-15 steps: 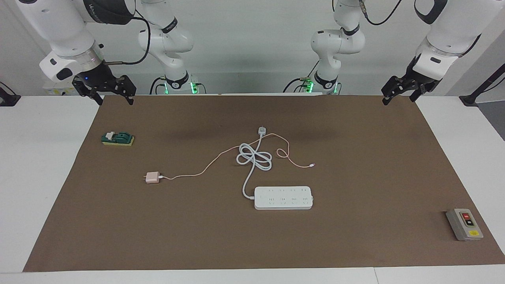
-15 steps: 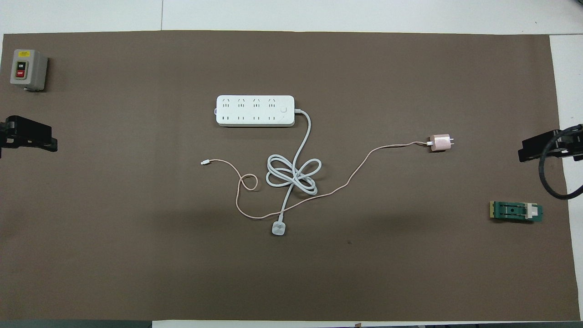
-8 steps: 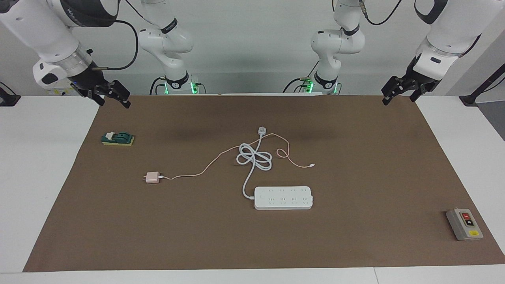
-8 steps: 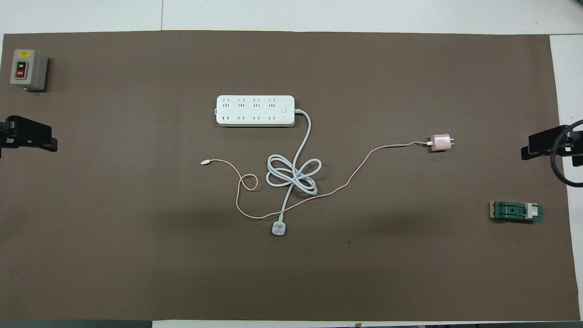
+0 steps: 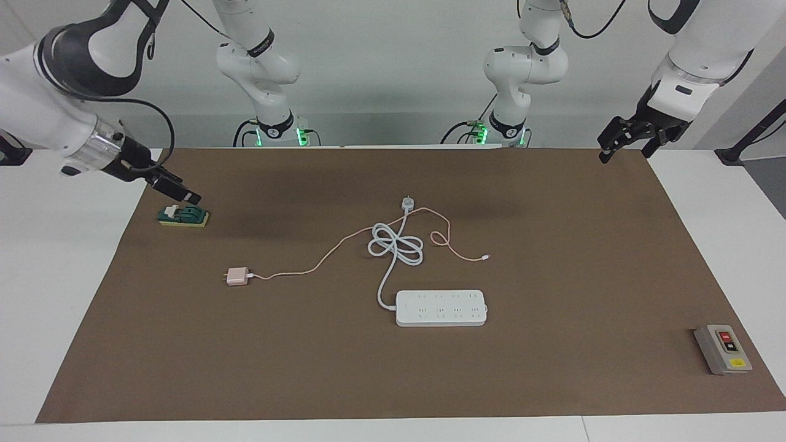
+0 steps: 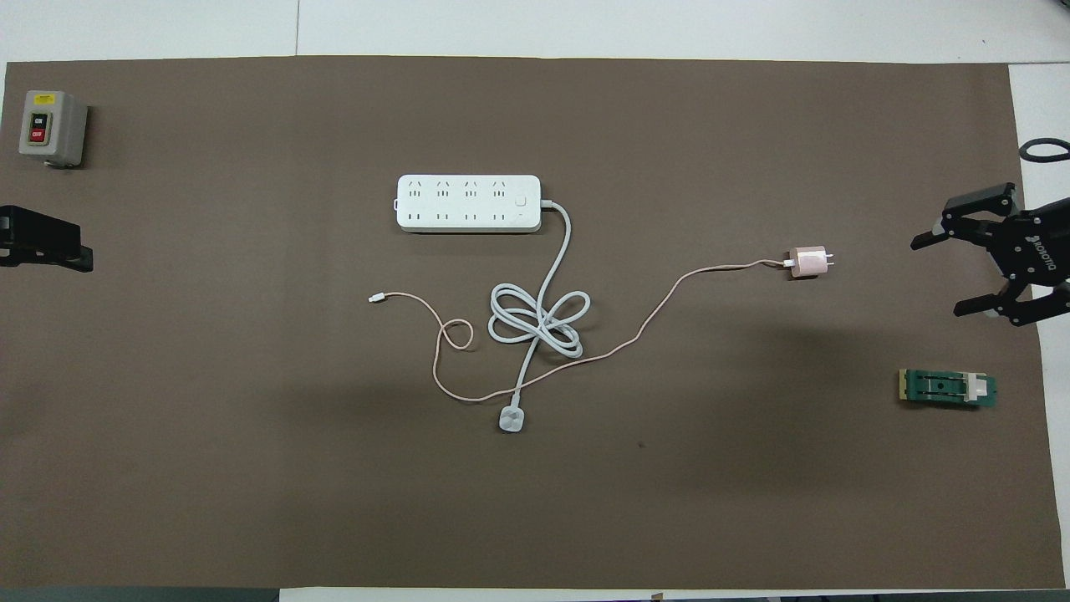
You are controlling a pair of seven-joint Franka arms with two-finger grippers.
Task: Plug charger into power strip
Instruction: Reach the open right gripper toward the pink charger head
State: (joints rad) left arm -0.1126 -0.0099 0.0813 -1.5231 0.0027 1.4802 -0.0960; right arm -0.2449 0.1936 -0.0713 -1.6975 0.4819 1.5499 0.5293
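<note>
Item: small pale-pink cube charger [image 5: 237, 276] with a thin pink cable, lying free on the brown-covered worktop [image 5: 552, 380] toward the right arm's end, prongs pointing away from the flat white power strip [image 5: 441, 307], which lies well apart and farther from the robots.

Right hand [image 6: 976, 275]: fingers spread, empty, in the air over the mat's edge near a green block [image 5: 183, 216].

Left hand [image 5: 627, 139]: waiting over its own end; fingers spread.

Handling advice: grip the cube's flat sides (not the cable), keeping prongs exposed for insertion.
</note>
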